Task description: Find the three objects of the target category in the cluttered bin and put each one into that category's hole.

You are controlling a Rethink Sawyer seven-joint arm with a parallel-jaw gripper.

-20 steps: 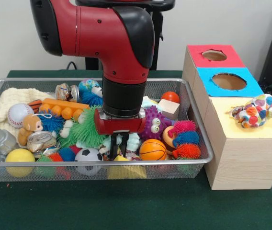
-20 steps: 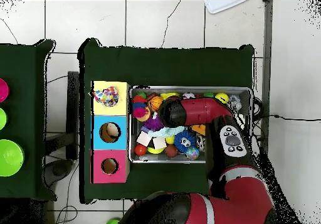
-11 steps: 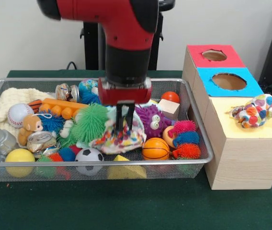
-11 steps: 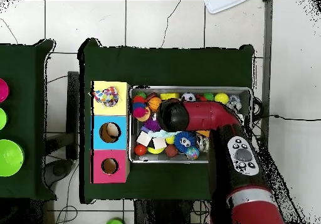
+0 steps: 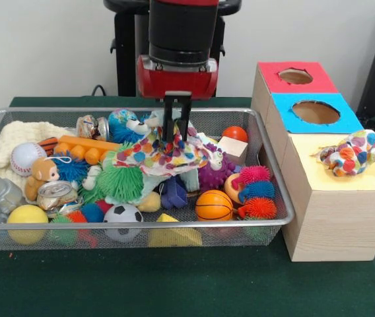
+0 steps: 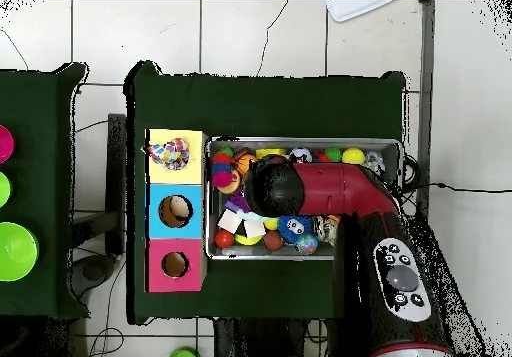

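Note:
My gripper [image 5: 176,135] hangs over the middle of the wire bin [image 5: 276,198], shut on a white cloth with coloured spots [image 5: 156,154]. The cloth hangs down over the toys and drapes around the fingers [image 5: 169,119]. A second spotted cloth [image 5: 354,153] lies bunched on the yellow top of the wooden box [image 5: 336,198], also seen as the spotted cloth [image 6: 170,153] in the overhead view. The blue section has a round hole [image 5: 315,111] and the red section a round hole [image 5: 296,76]. From above, the arm [image 6: 310,188] covers the gripper and the held cloth.
The bin is packed with toys: a green spiky ball [image 5: 118,181], a purple fuzzy creature [image 5: 212,173], a small basketball [image 5: 213,205], a soccer ball [image 5: 122,214], a baseball [image 5: 26,158], a can [image 5: 54,194], a cream towel [image 5: 9,142]. Green bowls [image 6: 15,251] sit on a side table.
The gripper went down among the toys, shut on the spotted cloth and rose with it. The cloth now hangs higher above the bin than half a second ago.

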